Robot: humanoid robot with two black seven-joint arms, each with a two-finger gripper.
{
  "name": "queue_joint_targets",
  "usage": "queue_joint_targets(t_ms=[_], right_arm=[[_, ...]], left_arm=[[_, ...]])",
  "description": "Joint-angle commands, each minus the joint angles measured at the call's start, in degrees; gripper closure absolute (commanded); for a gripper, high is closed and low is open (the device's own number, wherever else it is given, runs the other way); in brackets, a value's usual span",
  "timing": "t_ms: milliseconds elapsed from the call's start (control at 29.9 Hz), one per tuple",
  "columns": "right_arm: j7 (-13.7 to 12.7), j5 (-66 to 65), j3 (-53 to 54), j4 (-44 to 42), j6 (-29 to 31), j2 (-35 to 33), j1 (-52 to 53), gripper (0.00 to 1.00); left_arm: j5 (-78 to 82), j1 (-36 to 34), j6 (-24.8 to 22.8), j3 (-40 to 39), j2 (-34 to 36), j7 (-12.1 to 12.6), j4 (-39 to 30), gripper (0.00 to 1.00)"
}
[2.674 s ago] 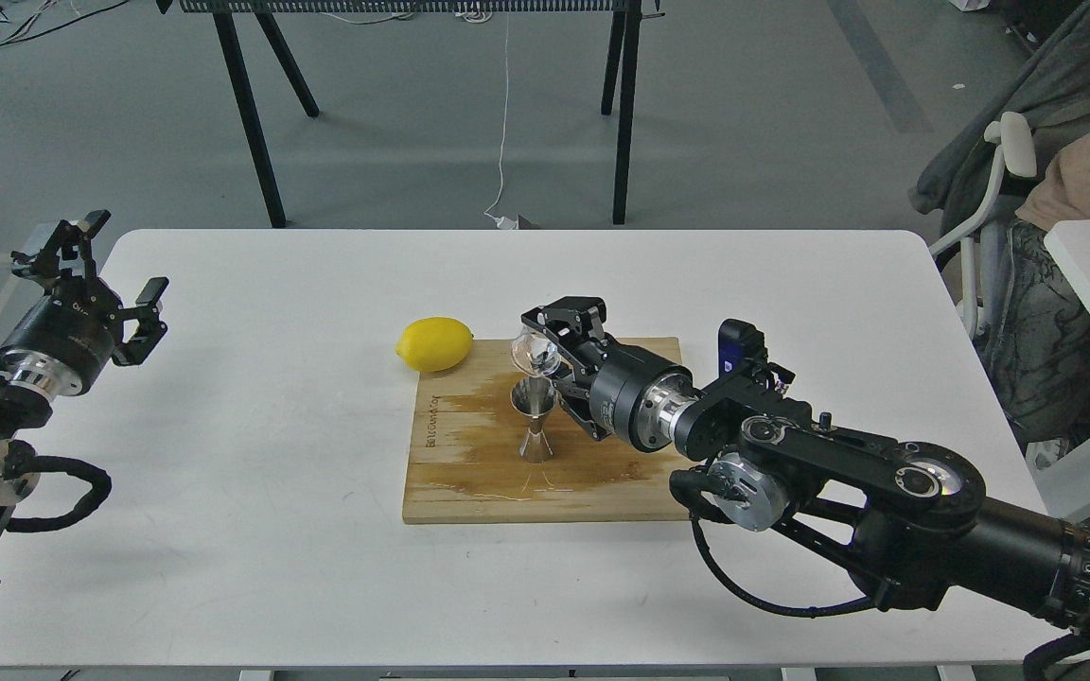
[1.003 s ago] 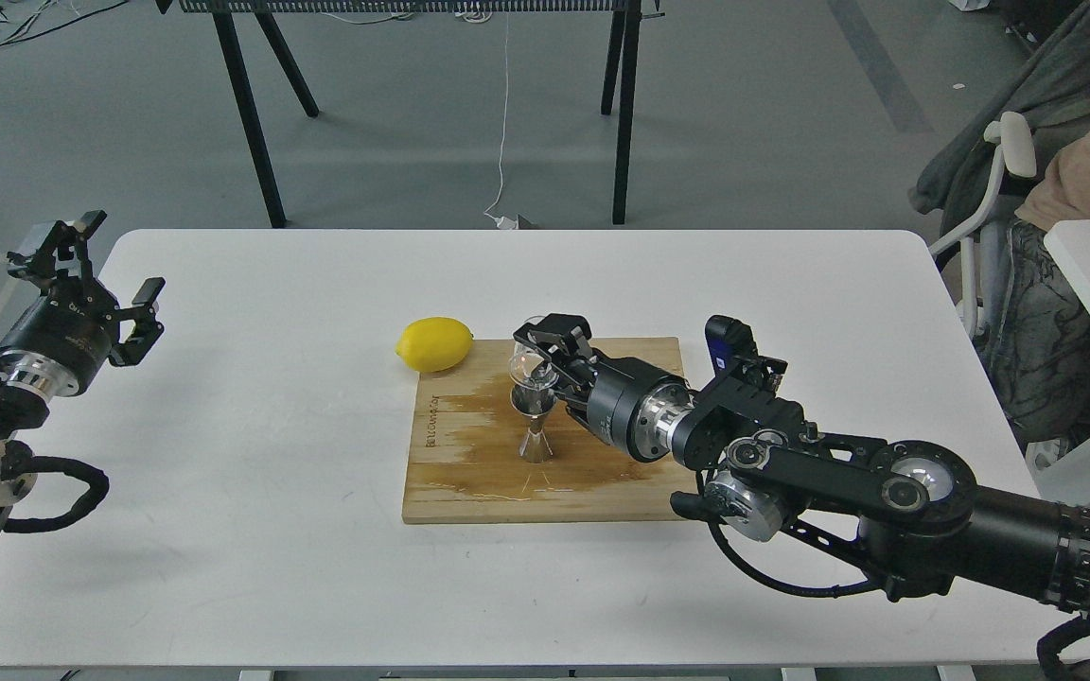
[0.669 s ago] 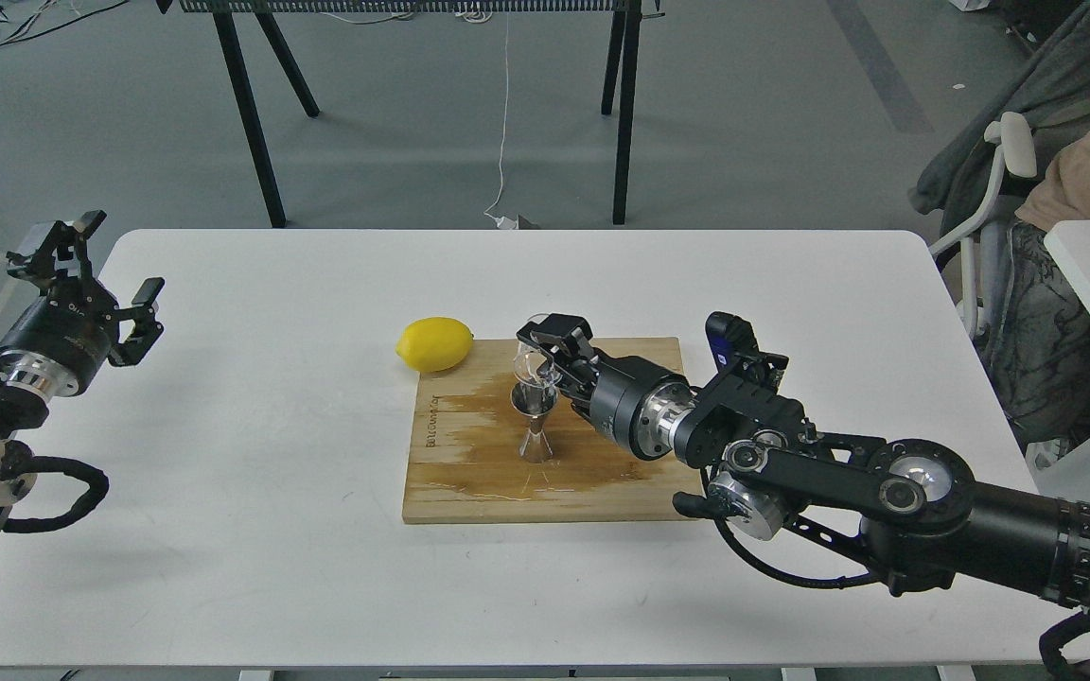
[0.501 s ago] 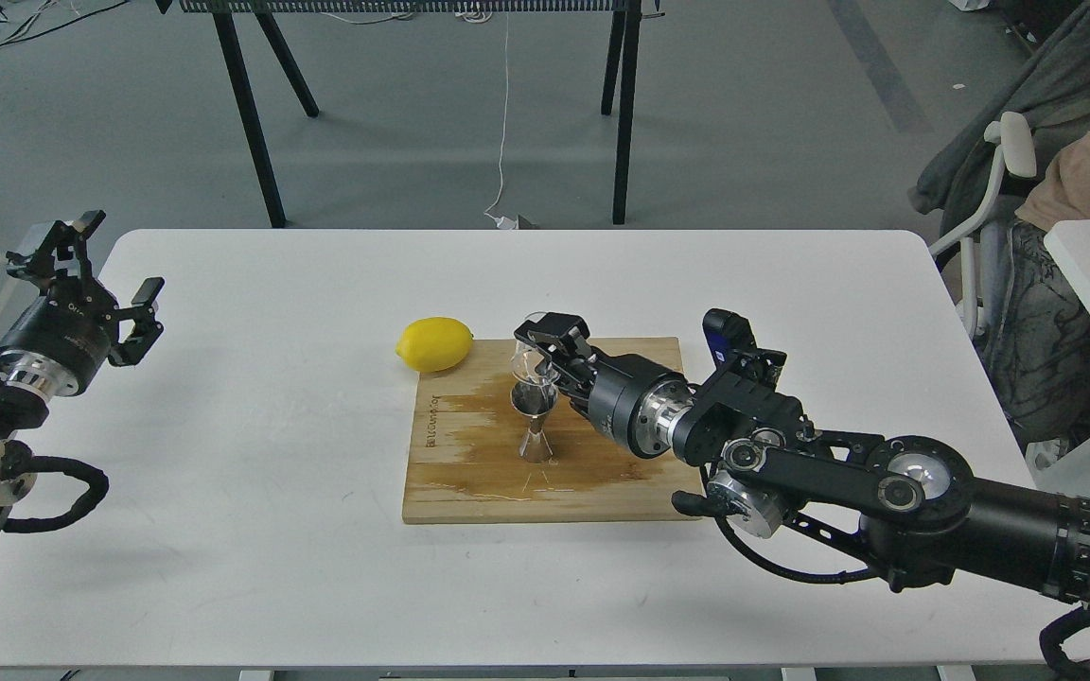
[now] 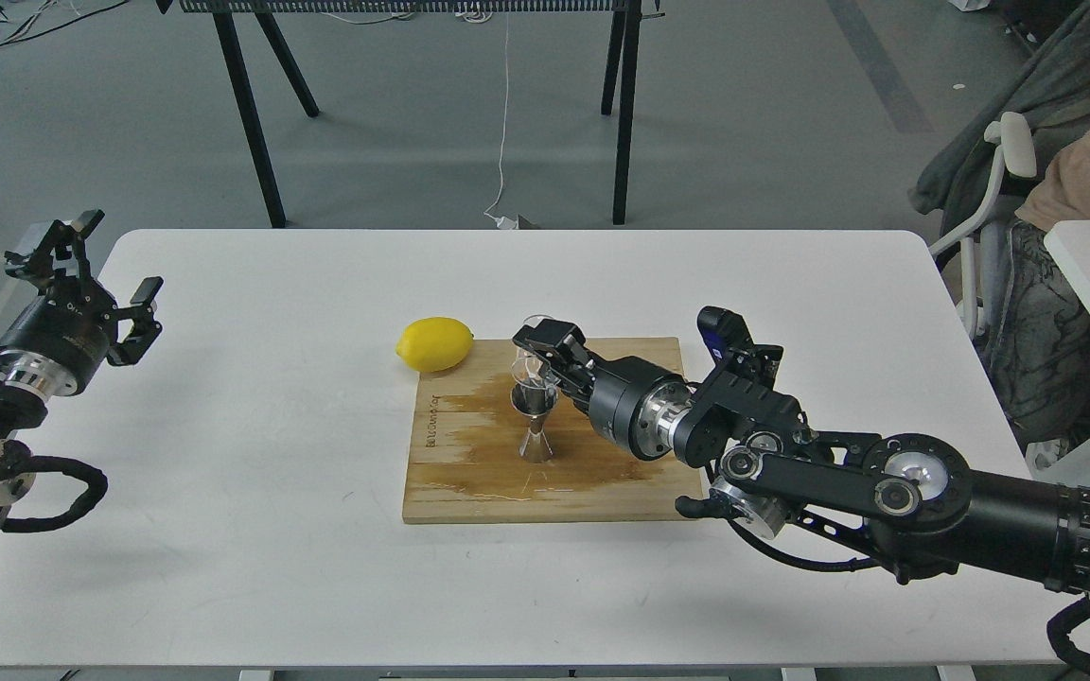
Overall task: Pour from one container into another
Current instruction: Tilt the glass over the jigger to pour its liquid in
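The right gripper [image 5: 536,352] clasped the small clear glass cup [image 5: 532,364] just above the shiny steel hourglass jigger [image 5: 535,421], mid-board on the wet wooden cutting board [image 5: 469,473]. A nudge from the cup could topple the narrow-waisted jigger. The left gripper [image 5: 81,274] hung spread, empty, at the table's left edge.

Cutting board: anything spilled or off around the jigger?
Yes. The wooden cutting board has a dark, wet-looking patch spreading across its middle around the steel jigger, which stands upright. It looks like spilled liquid, though I can't confirm. The right gripper holds the glass cup just above the jigger.
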Motion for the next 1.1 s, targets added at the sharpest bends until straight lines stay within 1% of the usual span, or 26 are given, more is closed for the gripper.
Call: queue_joint_targets(t_ms=[0, 1070], right_arm=[[0.02, -0.09, -0.18, -0.08, 0.00, -0.06, 0.31, 0.53], [0.20, -4.84, -4.48, -0.43, 0.00, -0.68, 3.13, 0.54]], left_arm=[[0.00, 0.00, 0.00, 0.00, -0.09, 0.00, 0.00, 0.01], [0.00, 0.09, 0.00, 0.00, 0.00, 0.00, 0.00, 0.01]])
